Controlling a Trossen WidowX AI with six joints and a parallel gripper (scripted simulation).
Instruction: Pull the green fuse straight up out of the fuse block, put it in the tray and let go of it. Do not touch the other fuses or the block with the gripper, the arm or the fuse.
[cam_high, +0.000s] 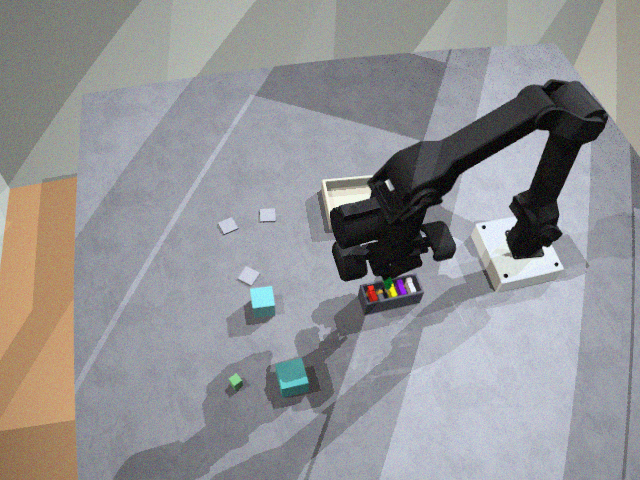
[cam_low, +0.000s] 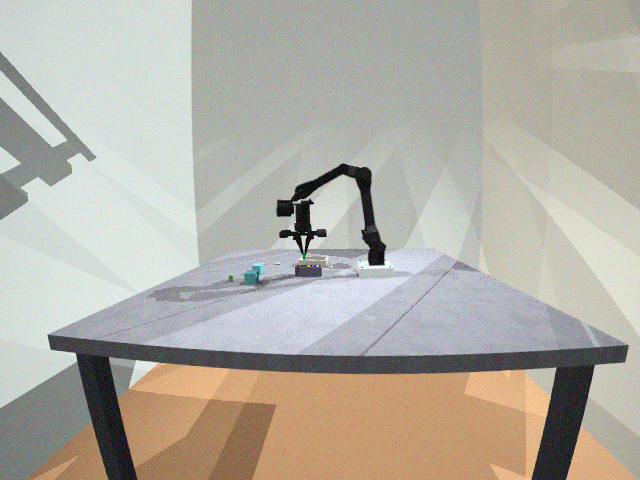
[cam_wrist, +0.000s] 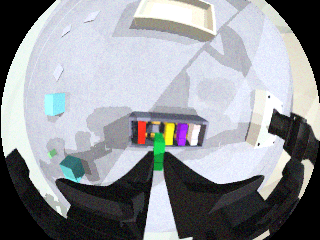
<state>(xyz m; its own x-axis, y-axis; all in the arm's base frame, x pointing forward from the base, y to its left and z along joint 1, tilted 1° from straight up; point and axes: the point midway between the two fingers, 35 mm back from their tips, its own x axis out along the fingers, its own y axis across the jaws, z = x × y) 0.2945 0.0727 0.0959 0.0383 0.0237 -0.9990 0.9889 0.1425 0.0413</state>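
The green fuse (cam_high: 388, 283) (cam_low: 303, 256) (cam_wrist: 158, 150) is held upright between the fingertips of my gripper (cam_low: 303, 255) (cam_wrist: 158, 155), which is shut on it. The fuse is out of its slot and hangs above the fuse block (cam_high: 390, 304) (cam_low: 308, 271) (cam_wrist: 170, 118). In the block stand the red fuse (cam_high: 371, 293) (cam_wrist: 142, 132), the yellow fuse (cam_high: 392, 290) (cam_wrist: 169, 134), the purple fuse (cam_high: 401, 287) (cam_wrist: 182, 134) and the white fuse (cam_high: 410, 285) (cam_wrist: 194, 135). The slot between red and yellow is empty. The cream tray (cam_high: 347, 182) (cam_low: 322, 262) (cam_wrist: 170, 26) lies behind the block, partly hidden by the arm in the top view.
Two teal cubes (cam_high: 292, 377) (cam_high: 262, 301) and a small green cube (cam_high: 235, 381) stand to the left of the block. Several flat pale tiles (cam_high: 267, 214) (cam_high: 227, 225) lie farther back. The white robot base (cam_high: 532, 271) (cam_low: 375, 269) is at the right.
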